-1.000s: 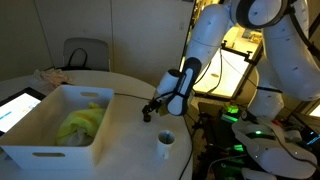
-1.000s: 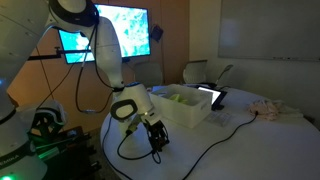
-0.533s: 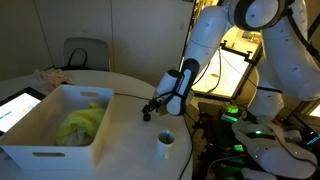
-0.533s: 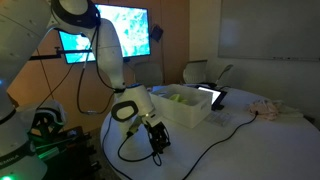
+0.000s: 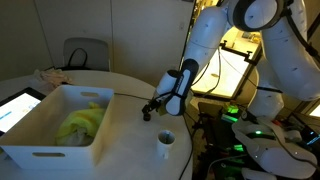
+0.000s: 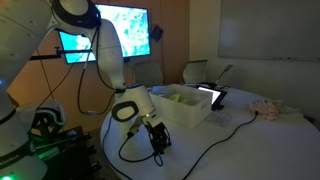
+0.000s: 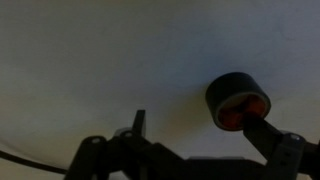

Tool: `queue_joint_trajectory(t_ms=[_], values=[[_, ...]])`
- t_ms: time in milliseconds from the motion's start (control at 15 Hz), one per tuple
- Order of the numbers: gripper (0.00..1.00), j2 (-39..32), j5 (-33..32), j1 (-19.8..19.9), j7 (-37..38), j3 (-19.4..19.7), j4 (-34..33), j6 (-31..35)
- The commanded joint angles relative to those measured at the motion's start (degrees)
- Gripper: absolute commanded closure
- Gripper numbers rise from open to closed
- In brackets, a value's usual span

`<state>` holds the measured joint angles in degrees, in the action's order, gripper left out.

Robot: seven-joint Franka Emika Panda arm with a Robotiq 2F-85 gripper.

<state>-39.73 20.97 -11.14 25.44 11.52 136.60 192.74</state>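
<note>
My gripper [image 5: 148, 112] hangs low over the white round table [image 5: 125, 120], just beside the white bin [image 5: 45, 152]; it also shows in an exterior view [image 6: 157, 141]. In the wrist view the gripper [image 7: 192, 122] is open, with its two dark fingers spread wide. A small dark round cap with an orange-red inside [image 7: 238, 100] lies on the table right at one fingertip [image 7: 262, 135]. Nothing sits between the fingers. A yellow-green cloth [image 5: 82, 122] lies in the bin. A small white cup [image 5: 166, 143] stands near the table edge, below the gripper.
A tablet [image 5: 12, 108] lies beside the bin and a pinkish cloth [image 5: 50, 76] lies at the table's far side by a chair [image 5: 85, 55]. Black cables [image 6: 215, 150] run over the table. A lit monitor [image 6: 115, 35] stands behind the arm.
</note>
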Motion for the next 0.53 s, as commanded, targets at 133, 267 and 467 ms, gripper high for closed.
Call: queue_joint_trajectory(t_ms=[133, 267, 467], values=[[0.0, 0.53, 1.71, -0.66, -2.7, 0.59, 1.16, 1.03], [0.0, 0.49, 1.72, -0.73, -2.84, 0.59, 1.34, 1.21], [0.0, 0.16, 1.47, -0.38, -3.14, 0.22, 1.23, 1.26]])
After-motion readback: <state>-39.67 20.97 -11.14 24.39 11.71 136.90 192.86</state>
